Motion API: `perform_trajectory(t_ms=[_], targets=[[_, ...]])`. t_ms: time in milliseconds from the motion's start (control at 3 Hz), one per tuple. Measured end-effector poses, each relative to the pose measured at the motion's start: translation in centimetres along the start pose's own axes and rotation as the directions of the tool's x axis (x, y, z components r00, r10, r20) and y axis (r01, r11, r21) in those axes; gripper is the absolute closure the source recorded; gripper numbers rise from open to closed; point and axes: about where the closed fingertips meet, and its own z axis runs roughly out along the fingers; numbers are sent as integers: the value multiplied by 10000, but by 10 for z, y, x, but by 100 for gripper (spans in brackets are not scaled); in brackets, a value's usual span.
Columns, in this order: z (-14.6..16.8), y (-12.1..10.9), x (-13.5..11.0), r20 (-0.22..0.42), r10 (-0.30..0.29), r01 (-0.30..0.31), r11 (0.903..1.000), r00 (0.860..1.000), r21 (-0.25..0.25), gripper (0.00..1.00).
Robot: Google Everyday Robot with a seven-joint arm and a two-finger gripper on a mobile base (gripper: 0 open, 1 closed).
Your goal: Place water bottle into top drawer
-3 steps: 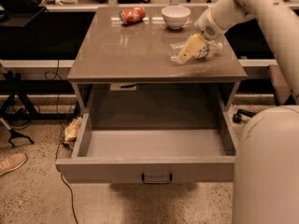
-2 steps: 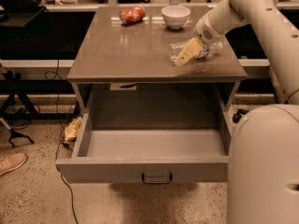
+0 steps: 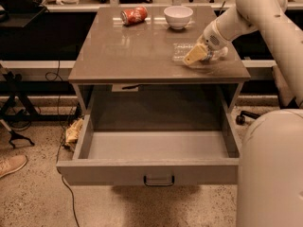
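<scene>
The water bottle (image 3: 181, 51) is a small clear ribbed bottle lying on the right part of the grey-brown cabinet top. My gripper (image 3: 195, 56) is right at the bottle's middle, low over the top, with the white arm reaching in from the upper right. The gripper covers part of the bottle. The top drawer (image 3: 156, 170) is pulled fully open below the cabinet top. Its grey inside shows nothing in it, and its dark handle (image 3: 159, 180) faces the camera.
A crushed red soda can (image 3: 134, 15) and a white bowl (image 3: 178, 16) stand at the back of the cabinet top (image 3: 123, 56). My white base (image 3: 270, 174) fills the lower right. Cables, a shoe (image 3: 12, 164) and a crumpled bag (image 3: 73, 129) lie on the floor at left.
The arm has shifted a little and the gripper has sunk slightly at the bottle. The bottle, can, bowl and drawer have not moved.
</scene>
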Motion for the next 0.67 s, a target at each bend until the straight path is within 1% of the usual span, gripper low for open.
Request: perform_trajectory(t_ms=[333, 667], targets=[[-1, 2, 2, 110, 118, -118, 9999, 9999, -49, 73], [-3, 2, 1, 110, 118, -118, 9999, 9999, -50, 96]])
